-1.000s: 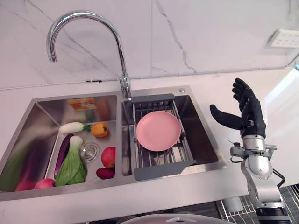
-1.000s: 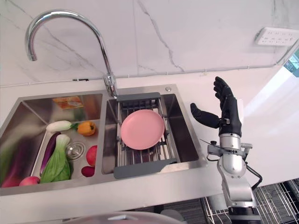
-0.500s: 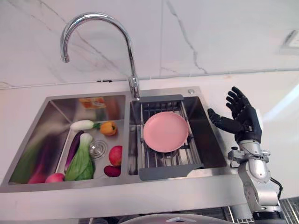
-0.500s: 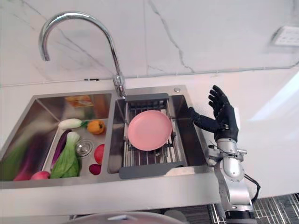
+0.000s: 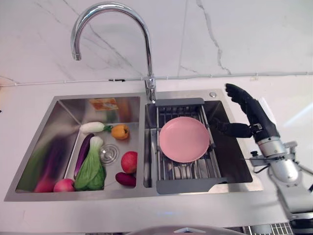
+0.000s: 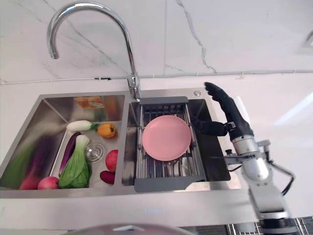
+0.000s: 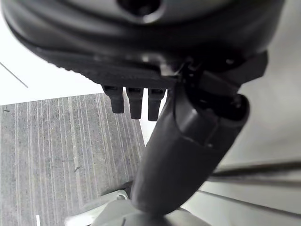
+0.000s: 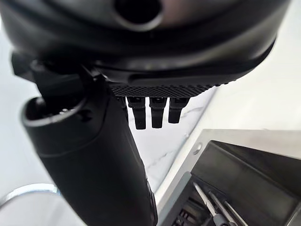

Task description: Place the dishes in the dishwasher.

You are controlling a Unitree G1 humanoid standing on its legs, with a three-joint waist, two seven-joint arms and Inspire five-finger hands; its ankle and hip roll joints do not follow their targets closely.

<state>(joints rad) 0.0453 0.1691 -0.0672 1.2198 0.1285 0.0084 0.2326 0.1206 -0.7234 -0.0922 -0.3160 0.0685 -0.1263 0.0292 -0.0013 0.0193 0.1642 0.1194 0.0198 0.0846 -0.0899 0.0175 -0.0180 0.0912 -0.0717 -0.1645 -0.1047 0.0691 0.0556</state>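
Reaching in toward the sink now, my right hand point(image 5: 254, 120) has come over from out past the counter and hangs above the right basin's 3 o'clock rim, fingers straight and spread, thumb stuck out toward the pink plate point(image 5: 184, 139), grasping nothing. A second ago that hand was upright and well clear of the steel, so the gap to the plate has shrunk a lot. The whole view has slid sideways too, which is just my head turning, not the sink stuff moving. The plate hasn't budged: it lies flat on the wire drain rack point(image 5: 168, 172) that sits across the right basin, with the faucet point(image 5: 112, 29) arching up at 11 o'clock from it. The left basin point(image 5: 63, 142) holds the veg and fruit, a bok choy point(image 5: 90, 169), an eggplant point(image 5: 83, 149), an orange pepper point(image 5: 120, 131) and a red apple point(image 5: 129, 162), none of which I need. My left hand point(image 7: 188, 155) shows up in its own wrist view hanging low over grey floor, fingers relaxed, idle. So I'd call this the approach step, well along: the thumb tip is just beside the plate's 3 o'clock edge but I can't tell if it touches. Getting under that flat rim looks like the fiddly bit, since the rack rails run right alongside it.
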